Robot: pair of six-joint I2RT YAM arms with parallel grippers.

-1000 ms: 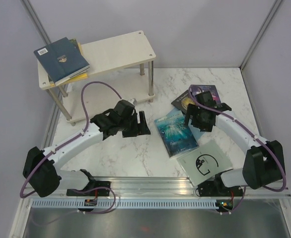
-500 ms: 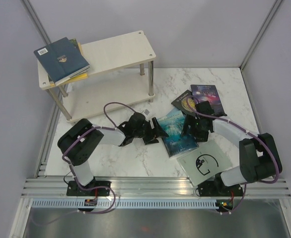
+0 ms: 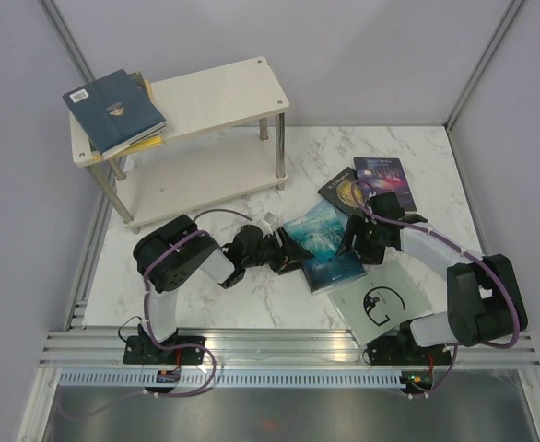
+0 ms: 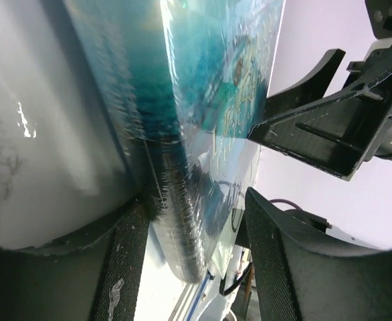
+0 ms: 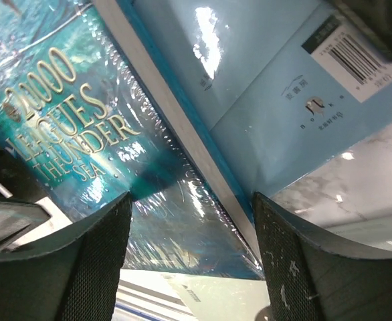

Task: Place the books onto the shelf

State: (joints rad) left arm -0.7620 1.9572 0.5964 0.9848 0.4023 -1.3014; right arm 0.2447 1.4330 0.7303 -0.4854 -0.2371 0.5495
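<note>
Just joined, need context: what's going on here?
Both arms are at the teal book on the table. The left gripper straddles one edge, not closed on it. The right gripper hangs open over the opposite side. A stack sits on the shelf; other books lie on the table.

Teal book [image 3: 325, 241] on table [image 3: 252, 299] between left and right jaws, navy book [image 3: 113, 110] atop shelf [image 3: 219, 92]

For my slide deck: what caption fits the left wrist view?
Left gripper straddles the teal ocean book at its edge, jaws open; right gripper faces it.
</note>
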